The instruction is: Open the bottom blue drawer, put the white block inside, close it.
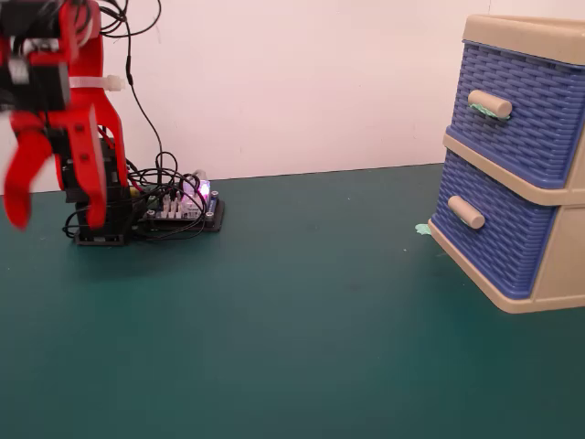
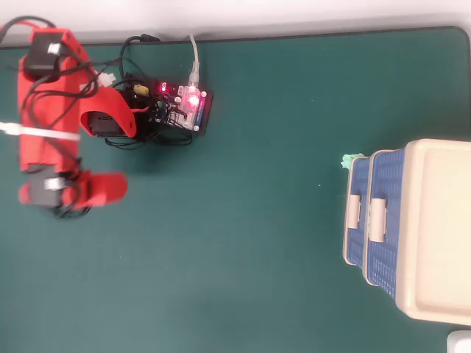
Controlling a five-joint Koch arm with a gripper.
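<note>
- Hanging at the far left of the fixed view, the red tool (image 1: 53,215) points down above the green desk (image 1: 292,320), its two jaws clearly apart with nothing between them; motion blur softens its outline.
- In the overhead view the tool (image 2: 110,187) shows as one red blurred shape at the left, near the arm's folded red links.
- Just right of the arm's base sits a controller board (image 1: 178,208) with a lit pink light and a tangle of black cables; from above the board (image 2: 184,107) lies near the desk's top edge.
- The middle of the desk separates the arm from the cabinet, which stands well apart at the right.
- A small scrap of green tape (image 1: 422,229) lies on the desk just beside the cabinet's lower left corner.
- The bottom blue drawer (image 1: 494,233) sits closed in the beige cabinet (image 1: 548,274), its plain beige handle sticking out towards the arm; from above its front (image 2: 355,213) edges out past the cabinet's top.
- Above it, the top drawer (image 1: 521,110) is also closed, with green tape on its handle.
- The white block shows in neither view.
</note>
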